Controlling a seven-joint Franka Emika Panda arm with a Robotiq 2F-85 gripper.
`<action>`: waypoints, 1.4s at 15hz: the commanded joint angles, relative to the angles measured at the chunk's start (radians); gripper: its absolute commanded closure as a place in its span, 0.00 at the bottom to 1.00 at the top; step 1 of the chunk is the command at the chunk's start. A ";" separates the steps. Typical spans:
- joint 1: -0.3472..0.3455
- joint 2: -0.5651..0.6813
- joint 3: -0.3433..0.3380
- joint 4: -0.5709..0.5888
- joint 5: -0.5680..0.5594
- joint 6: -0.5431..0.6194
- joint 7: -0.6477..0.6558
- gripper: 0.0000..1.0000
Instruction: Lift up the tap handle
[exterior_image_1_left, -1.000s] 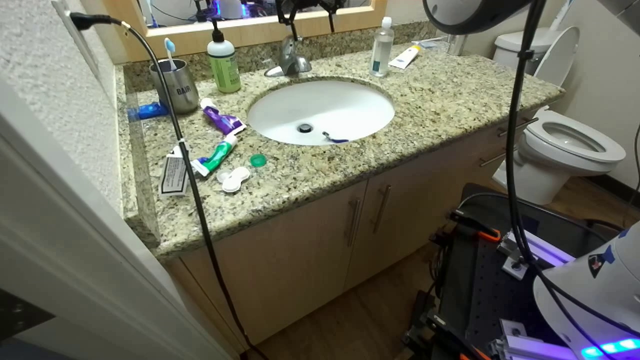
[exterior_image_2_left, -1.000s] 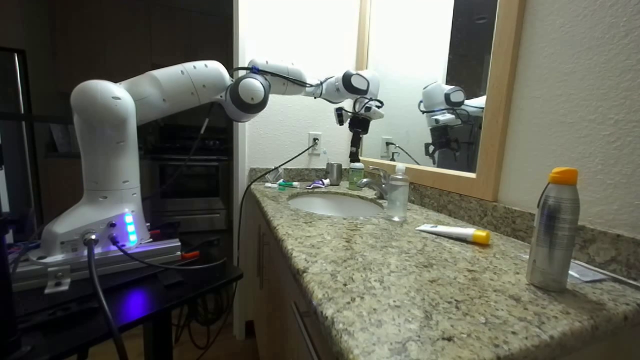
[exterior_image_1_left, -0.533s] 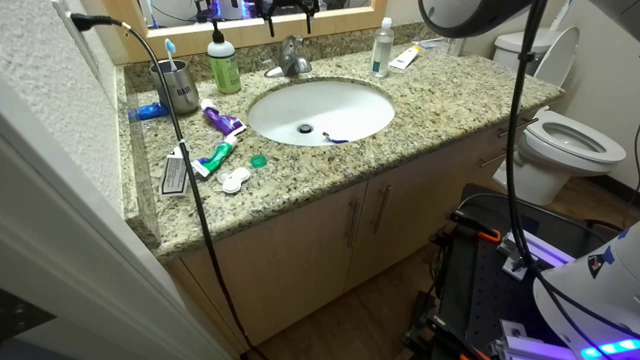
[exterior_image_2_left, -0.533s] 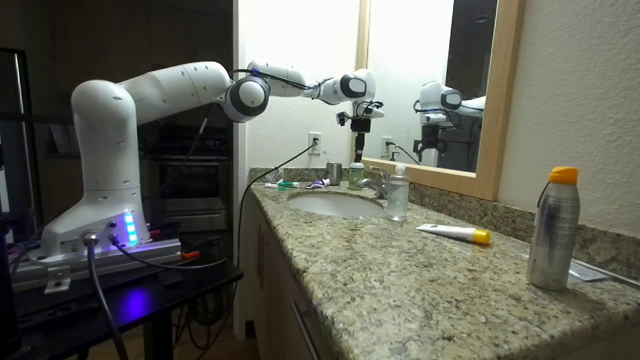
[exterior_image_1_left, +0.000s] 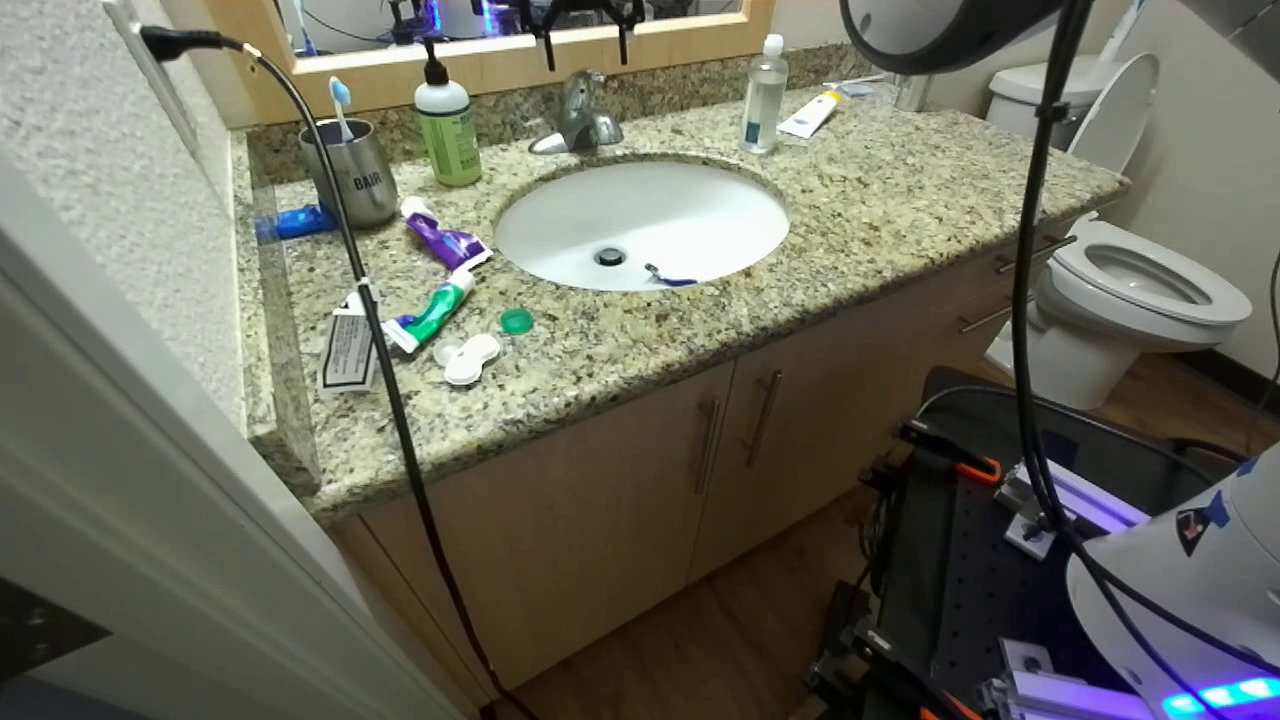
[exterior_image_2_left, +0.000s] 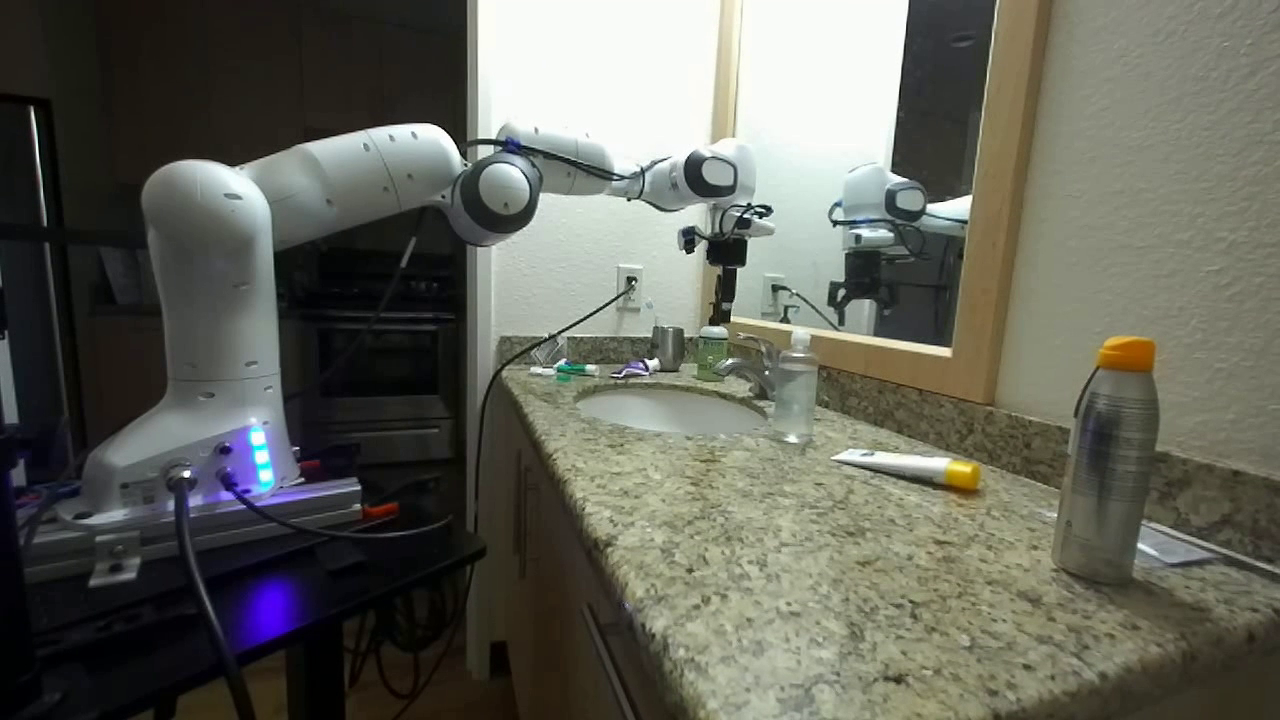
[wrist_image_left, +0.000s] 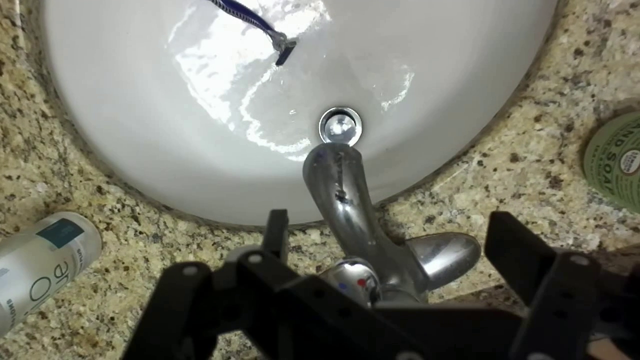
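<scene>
White arm (exterior_image_2_left: 350, 182), black hand (wrist_image_left: 388, 226)

My arm wears smooth, rounded white shells (exterior_image_2_left: 210, 300), its pale round joint caps (exterior_image_2_left: 503, 193) ringed in dark grey. A thick dark cable (exterior_image_2_left: 187, 540) plugs into the white base (exterior_image_2_left: 190, 435), where a strip of lights (exterior_image_2_left: 261, 457) glows blue; I see blue and dark stickers (exterior_image_1_left: 1217, 509) there. The hand's angular black links (wrist_image_left: 557, 300) show pale screw heads (wrist_image_left: 255, 258).

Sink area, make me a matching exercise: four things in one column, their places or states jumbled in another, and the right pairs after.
Things:
1. Razor
2. Toothbrush
3. Tap handle
4. Gripper

Places or states:
A. open, gripping nothing
B. in the basin
C. bears a red and a blue dot
D. in the cup

Pairs: 1-B; 2-D; 3-C; 4-A.
</scene>
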 joint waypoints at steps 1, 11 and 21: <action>0.001 -0.014 0.000 -0.024 -0.001 0.010 -0.001 0.00; -0.042 0.048 0.000 -0.052 -0.017 0.074 -0.327 0.00; -0.060 0.091 0.019 -0.008 0.003 0.155 -0.313 0.00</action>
